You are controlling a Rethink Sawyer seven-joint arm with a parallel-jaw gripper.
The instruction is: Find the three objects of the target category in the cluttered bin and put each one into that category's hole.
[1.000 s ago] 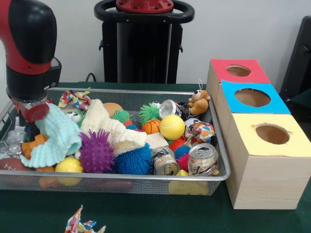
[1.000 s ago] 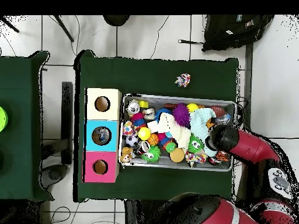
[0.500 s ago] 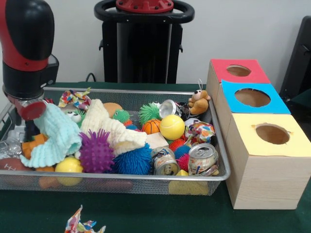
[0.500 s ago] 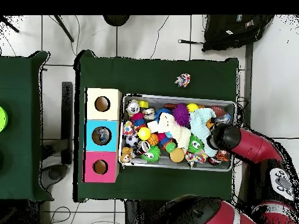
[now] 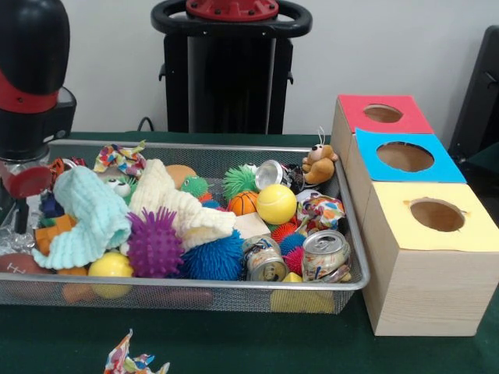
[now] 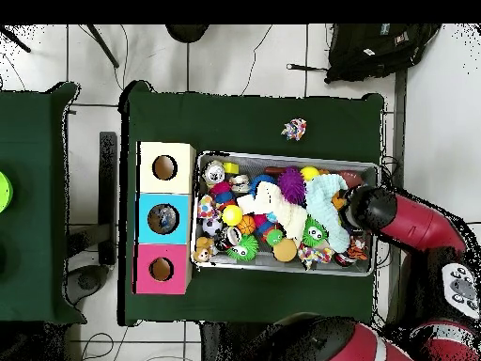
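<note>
So the wire mesh bin (image 5: 355, 257) takes up the lower left and middle of the front view and it's stuffed: a fuzzy mint knit cloth (image 5: 90, 218) and a cream knit cloth (image 5: 175, 206) draped over the pile, a purple spiky ball (image 5: 153, 243) and a blue spiky ball (image 5: 214, 259) up front, a smooth yellow ball (image 5: 276, 203) mid-bin, a little orange basketball (image 5: 242, 202) just left of it, and a green spiky ball (image 5: 238, 181) behind. Two shiny metal cans (image 5: 325, 255) sit at the lower right corner of the bin, the right one upright-ish with its top facing up, the other tipped with its end toward the camera. A third can (image 5: 270, 173) lies tilted near the back. Right of the bin are three wooden boxes with round holes: yellow-topped box (image 5: 433, 214), blue-topped box (image 5: 401, 157), red-topped box (image 5: 382, 114). The gripper (image 5: 23, 210) hangs at the far left edge over the bin's end; can't tell if it's open or closed.
</note>
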